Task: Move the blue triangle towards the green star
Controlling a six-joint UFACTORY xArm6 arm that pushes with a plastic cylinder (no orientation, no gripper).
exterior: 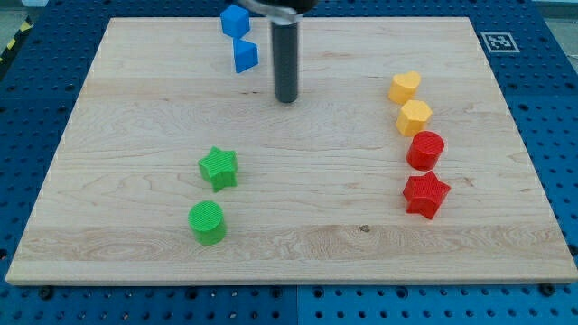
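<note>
The blue triangle (245,56) lies near the view's top, left of centre, on the wooden board (135,108). A second blue block (235,20), blocky in shape, sits just above it. The green star (219,168) lies below, left of centre, well apart from the triangle. My tip (286,98) stands on the board to the right of and slightly below the blue triangle, a short gap away, not touching it.
A green cylinder (208,222) sits below the green star. At the view's right stand a yellow heart-like block (405,87), a yellow hexagon (414,117), a red cylinder (425,151) and a red star (425,194). A blue pegboard (542,108) surrounds the board.
</note>
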